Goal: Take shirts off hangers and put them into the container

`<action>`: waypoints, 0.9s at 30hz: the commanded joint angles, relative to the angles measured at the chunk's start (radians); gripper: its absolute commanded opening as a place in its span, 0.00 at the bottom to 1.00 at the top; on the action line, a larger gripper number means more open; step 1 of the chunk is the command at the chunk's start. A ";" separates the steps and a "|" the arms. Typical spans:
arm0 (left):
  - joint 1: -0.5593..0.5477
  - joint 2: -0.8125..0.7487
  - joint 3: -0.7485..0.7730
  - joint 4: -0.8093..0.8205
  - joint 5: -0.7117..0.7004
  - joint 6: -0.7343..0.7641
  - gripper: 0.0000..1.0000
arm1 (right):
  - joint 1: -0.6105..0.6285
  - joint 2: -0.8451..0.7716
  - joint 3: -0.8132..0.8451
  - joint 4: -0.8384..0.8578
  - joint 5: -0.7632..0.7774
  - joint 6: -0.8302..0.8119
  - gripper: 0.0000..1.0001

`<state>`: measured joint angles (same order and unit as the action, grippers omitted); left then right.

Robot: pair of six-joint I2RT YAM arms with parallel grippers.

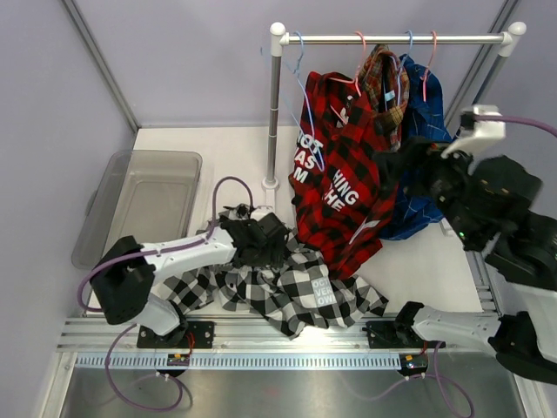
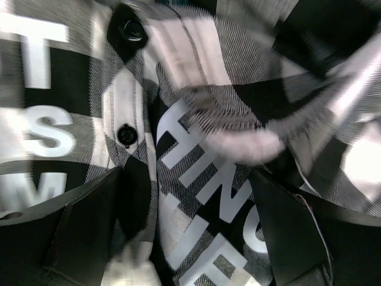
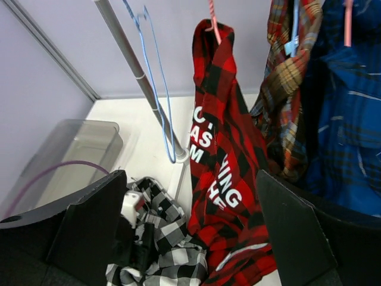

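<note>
Your black-and-white shirt [image 1: 287,292] is lying crumpled on the surface [image 1: 218,157], to the right of the container [image 1: 113,187] and outside it. Your left end effector [image 2: 186,190] is sitting low over it, its fingers standing apart with cloth between them. The red-and-black shirt [image 1: 344,174], tartan shirt [image 1: 385,87] and blue shirt [image 1: 426,131] are hanging from the rail [image 1: 392,39]. Your right end effector [image 3: 189,196] is hovering by them, fingers spread wide and gripping nothing.

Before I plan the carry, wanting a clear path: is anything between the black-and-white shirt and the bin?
No object visible. The black-and-white check shirt lies on the table right of the grey bin; only the left arm's own purple cable crosses between.
</note>
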<state>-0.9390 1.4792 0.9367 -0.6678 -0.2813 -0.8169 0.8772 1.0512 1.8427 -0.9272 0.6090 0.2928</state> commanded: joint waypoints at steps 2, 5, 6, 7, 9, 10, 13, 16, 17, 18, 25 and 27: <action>-0.040 0.102 -0.036 0.047 -0.025 -0.116 0.90 | 0.005 -0.068 -0.059 -0.019 -0.029 0.019 0.99; -0.044 0.170 -0.049 0.059 -0.032 -0.139 0.90 | 0.005 -0.129 -0.112 -0.018 -0.038 0.028 1.00; -0.043 0.218 -0.049 0.068 -0.019 -0.139 0.90 | 0.005 -0.157 -0.137 -0.016 -0.038 0.034 0.99; -0.043 0.243 -0.044 0.079 -0.013 -0.142 0.89 | 0.005 -0.171 -0.148 -0.018 -0.038 0.034 1.00; -0.043 0.306 -0.042 0.112 0.010 -0.142 0.83 | 0.005 -0.198 -0.166 -0.027 -0.040 0.035 1.00; -0.043 0.323 -0.044 0.126 0.017 -0.142 0.78 | 0.005 -0.207 -0.171 -0.033 -0.040 0.037 1.00; -0.043 0.368 -0.052 0.181 0.031 -0.151 0.13 | 0.005 -0.249 -0.191 -0.050 -0.031 0.039 1.00; -0.043 0.369 -0.045 0.182 0.016 -0.154 0.00 | 0.005 -0.292 -0.212 -0.055 -0.017 0.040 0.99; -0.043 0.354 -0.036 0.165 -0.001 -0.157 0.00 | 0.005 -0.299 -0.218 -0.064 -0.008 0.037 0.99; -0.043 0.334 -0.024 0.143 -0.050 -0.157 0.00 | 0.005 -0.315 -0.221 -0.067 -0.005 0.036 0.99; -0.040 -0.031 0.284 -0.375 -0.381 -0.127 0.00 | 0.005 -0.332 -0.211 -0.096 -0.009 0.034 0.99; -0.029 -0.124 0.461 -0.468 -0.473 -0.081 0.00 | 0.005 -0.332 -0.201 -0.098 -0.015 0.035 0.99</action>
<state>-0.9813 1.5387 1.1454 -0.9386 -0.4961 -0.9302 0.8772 0.7082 1.6276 -1.0084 0.5846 0.3199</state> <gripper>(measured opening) 0.072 0.993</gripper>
